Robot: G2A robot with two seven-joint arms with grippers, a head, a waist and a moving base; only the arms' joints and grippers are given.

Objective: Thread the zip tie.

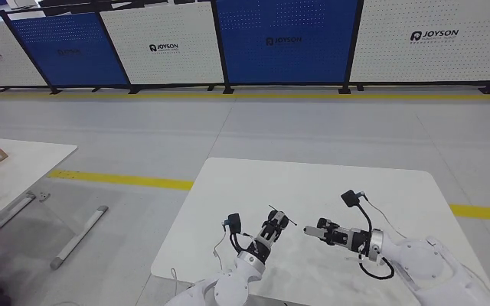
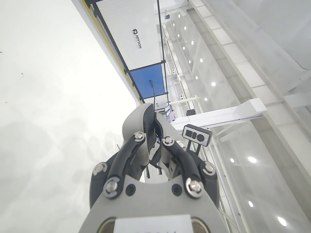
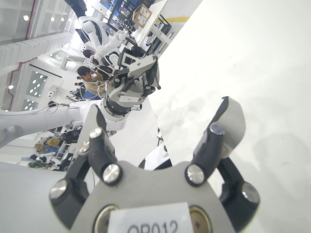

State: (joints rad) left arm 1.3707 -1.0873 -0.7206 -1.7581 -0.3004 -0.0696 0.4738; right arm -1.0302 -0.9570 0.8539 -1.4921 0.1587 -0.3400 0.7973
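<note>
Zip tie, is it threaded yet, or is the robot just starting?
Done: the left gripper is shut on the zip tie, held over the table. In hand: the right gripper is open close by, holding nothing. Left: the tie looks straight, with no loop, so the threading itself seems not yet done.

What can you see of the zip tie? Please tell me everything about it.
The zip tie is a thin black strip, plastic by its look. The left gripper is shut on it, pinching it between dark pads. One straight, narrow end sticks out past the fingertips, above the white table. Its head cannot be made out.
</note>
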